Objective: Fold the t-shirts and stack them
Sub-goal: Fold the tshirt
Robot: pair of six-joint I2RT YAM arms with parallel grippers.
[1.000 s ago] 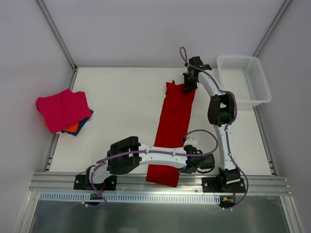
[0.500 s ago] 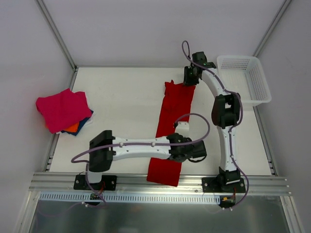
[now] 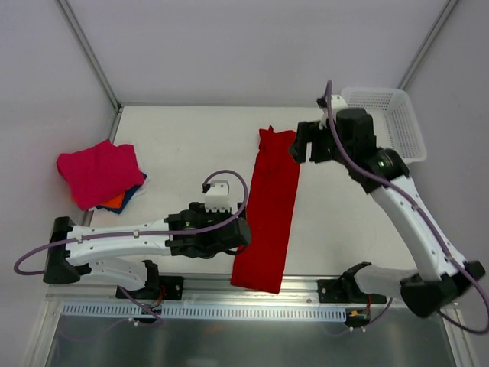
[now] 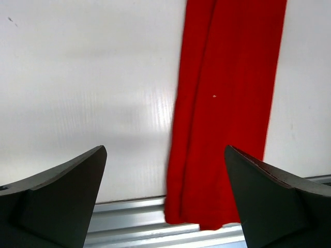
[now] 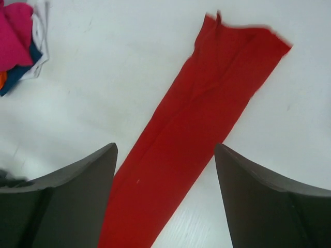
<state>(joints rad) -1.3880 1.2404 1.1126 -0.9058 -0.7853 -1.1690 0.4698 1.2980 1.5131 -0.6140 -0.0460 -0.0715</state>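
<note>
White table [image 3: 176, 138], and the red shirt [image 3: 273, 200] lies down the middle of it as a long narrow strip. Its sides are folded in and its near end hangs over the rail [image 3: 191, 284]. At the left edge, well apart, sits the pile [image 3: 103, 176], pink on top with orange and dark blue peeping out beneath.

I judge we are midway through the red one: the lengthwise folds are done, the crosswise folds not yet. Next I would want one end pinched at both corners and carried over to the other end, then the packet moved across to the pile. The overhanging near end looks the easier one to pick up.

As for my left gripper [image 3: 243, 232], it hangs just beside the strip's left edge, towards the near end. Its jaws are spread wide with nothing between them, and its wrist view shows them clear of the cloth. Over by the far end's right corner, my right gripper [image 3: 302, 145] hovers, likewise wide open and empty, touching nothing.
</note>
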